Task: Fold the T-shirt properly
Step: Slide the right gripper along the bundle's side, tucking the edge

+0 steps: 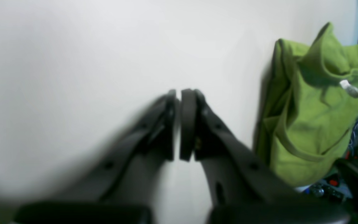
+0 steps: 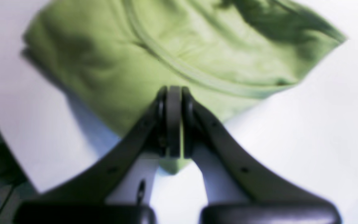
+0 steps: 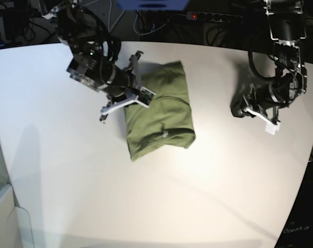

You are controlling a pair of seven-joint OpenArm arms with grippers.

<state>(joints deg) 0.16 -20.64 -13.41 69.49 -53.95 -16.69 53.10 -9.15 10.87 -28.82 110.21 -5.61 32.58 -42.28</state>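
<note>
The olive-green T-shirt (image 3: 159, 111) lies in a compact folded bundle on the white table (image 3: 68, 170), its small white label (image 3: 163, 135) near the front edge. My right gripper (image 3: 142, 98) is shut, its tips over the bundle's left side. In the right wrist view the shut fingertips (image 2: 174, 91) sit over green cloth (image 2: 120, 68); I cannot tell whether any fabric is pinched. My left gripper (image 3: 238, 110) is shut and empty, well to the right of the shirt. Its wrist view shows the gripper (image 1: 179, 93) over bare table, the T-shirt (image 1: 315, 118) off to the right.
A power strip (image 3: 208, 16) and cables lie behind the table's back edge. The table's rounded right edge (image 3: 307, 170) runs close to the left arm. A white tag (image 3: 271, 129) hangs from the left arm's wrist.
</note>
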